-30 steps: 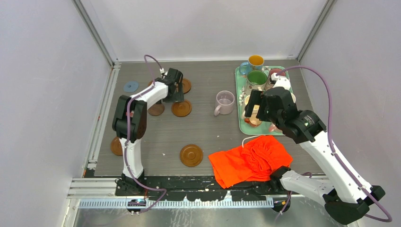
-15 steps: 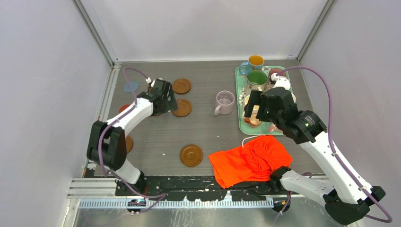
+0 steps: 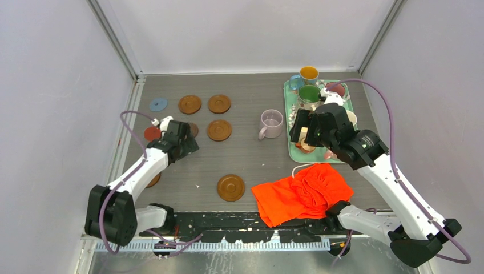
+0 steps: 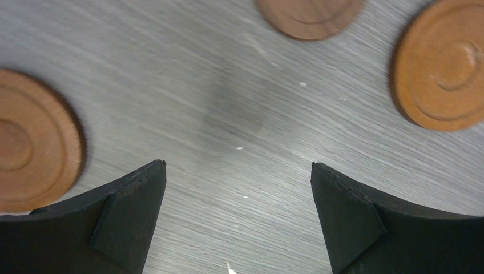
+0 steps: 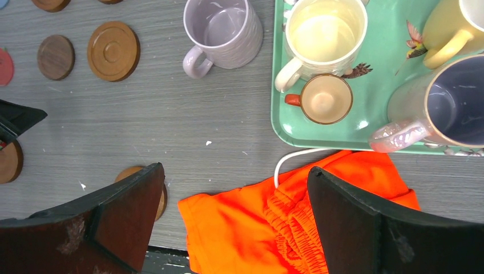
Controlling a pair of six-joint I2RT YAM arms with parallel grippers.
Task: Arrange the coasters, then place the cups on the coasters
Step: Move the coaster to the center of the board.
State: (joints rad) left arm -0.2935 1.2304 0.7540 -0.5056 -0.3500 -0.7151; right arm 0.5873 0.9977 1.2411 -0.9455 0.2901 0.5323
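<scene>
1. Left fingers (image 4: 122, 222) apart, empty; a brown coaster (image 4: 31, 148) lies just outside the left one, another coaster (image 4: 445, 80) ahead-right.
2. Right fingers (image 5: 103, 222) apart, empty; lilac mug (image 5: 224, 31) ahead between them, cream mug (image 5: 325, 31) on teal tray (image 5: 342, 136) ahead-right.

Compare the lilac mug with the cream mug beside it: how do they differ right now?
Colour: the lilac mug is pale purple; the cream mug is off-white with a yellowish inside.
Place: the lilac mug stands on the bare table, the cream mug inside the teal tray.
Company: the lilac mug stands alone; the cream mug has a small copper cup close by its handle.
Shared: both stand upright, empty, handles toward the same side.
</scene>
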